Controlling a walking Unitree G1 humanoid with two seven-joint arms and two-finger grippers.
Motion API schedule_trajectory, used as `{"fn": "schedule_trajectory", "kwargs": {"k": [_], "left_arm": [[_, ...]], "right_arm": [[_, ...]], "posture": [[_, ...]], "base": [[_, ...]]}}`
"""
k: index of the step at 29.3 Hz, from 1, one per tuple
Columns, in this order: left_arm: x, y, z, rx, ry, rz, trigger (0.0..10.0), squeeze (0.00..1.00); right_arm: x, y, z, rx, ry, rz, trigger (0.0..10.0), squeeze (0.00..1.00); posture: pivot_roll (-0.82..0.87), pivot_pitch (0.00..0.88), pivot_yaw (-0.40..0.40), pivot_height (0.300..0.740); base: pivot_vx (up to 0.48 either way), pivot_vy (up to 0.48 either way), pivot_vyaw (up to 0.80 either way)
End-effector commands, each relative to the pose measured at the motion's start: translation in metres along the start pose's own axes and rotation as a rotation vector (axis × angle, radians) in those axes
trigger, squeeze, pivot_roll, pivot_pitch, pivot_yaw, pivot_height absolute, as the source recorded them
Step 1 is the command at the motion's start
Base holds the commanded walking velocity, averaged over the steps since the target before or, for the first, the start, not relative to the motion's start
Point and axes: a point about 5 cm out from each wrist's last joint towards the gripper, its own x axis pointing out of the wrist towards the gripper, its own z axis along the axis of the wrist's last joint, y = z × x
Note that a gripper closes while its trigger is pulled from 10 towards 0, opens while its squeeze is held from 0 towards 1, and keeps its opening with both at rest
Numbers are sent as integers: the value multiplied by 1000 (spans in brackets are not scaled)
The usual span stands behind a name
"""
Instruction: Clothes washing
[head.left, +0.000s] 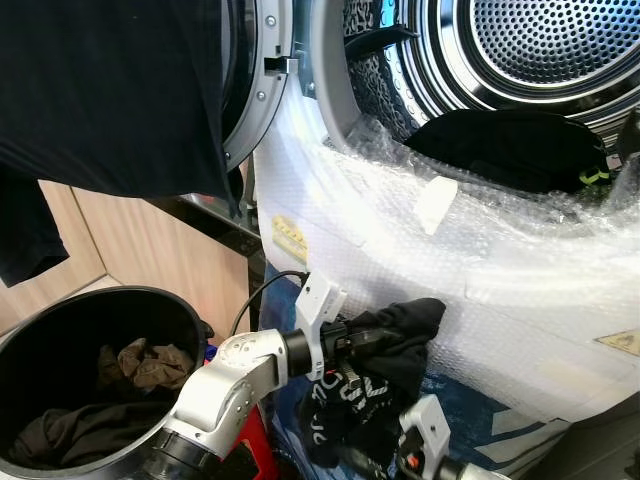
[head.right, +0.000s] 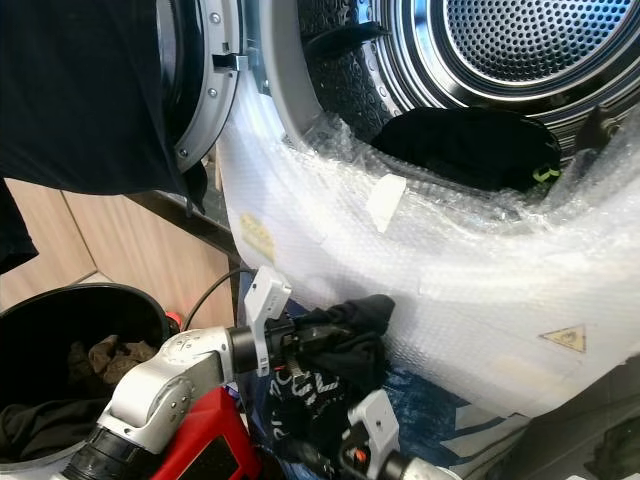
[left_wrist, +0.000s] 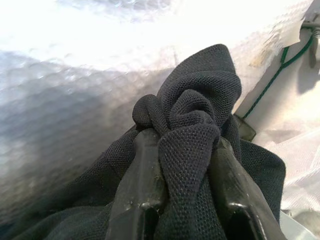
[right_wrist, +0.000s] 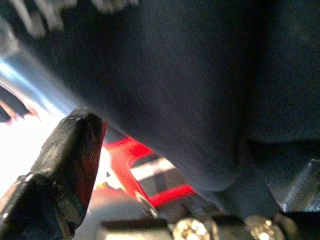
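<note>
Low down, left gripper (head.left: 385, 335) clamping black garment (head.left: 395, 365), touching bubble-wrapped washer front (head.left: 520, 290)

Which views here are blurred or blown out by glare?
Right wrist view: blurred, dark garment close to the lens, bright glare at one edge. Left wrist view: sharp on the black cloth between the left gripper fingers, bubble wrap overexposed. Eye views: sharp, bubble wrap washed out by glare.
</note>
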Motion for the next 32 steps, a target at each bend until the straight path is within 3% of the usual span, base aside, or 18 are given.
{"fn": "schedule_trajectory", "kwargs": {"k": [1,9,12,17,20,25,32], "left_arm": [[7,-5,7,19,-15,-27,10000,0],[19,-10,8,11,-5,13,10000,0],[27,-12,7,-29,-17,59,10000,0],[30,-15,7,-157,-66,157,10000,0],[31,-15,10,-280,-136,244,10000,0],[30,-13,16,-365,-187,301,10000,0],[23,-14,20,-467,-204,323,10000,0]], "right_arm": [[-6,3,5,35,-45,16,10000,0],[-7,8,3,70,-73,-16,10000,0],[-7,6,7,92,-104,-58,10000,0],[-5,2,10,110,-134,-124,10000,0],[-4,-1,13,136,-169,-178,10000,0],[-3,-9,16,175,-213,-272,10000,0],[-3,-10,22,206,-248,-259,10000,0]], "posture": [[15,5,-61,740],[-3,13,-41,740],[-10,12,-37,740],[-6,16,-29,740],[-4,28,-29,740],[-1,32,-33,740],[5,45,-33,740]], "base": [[0,0,0],[0,0,0],[0,0,0],[0,0,0],[0,0,0],[0,0,0],[0,0,0]]}}
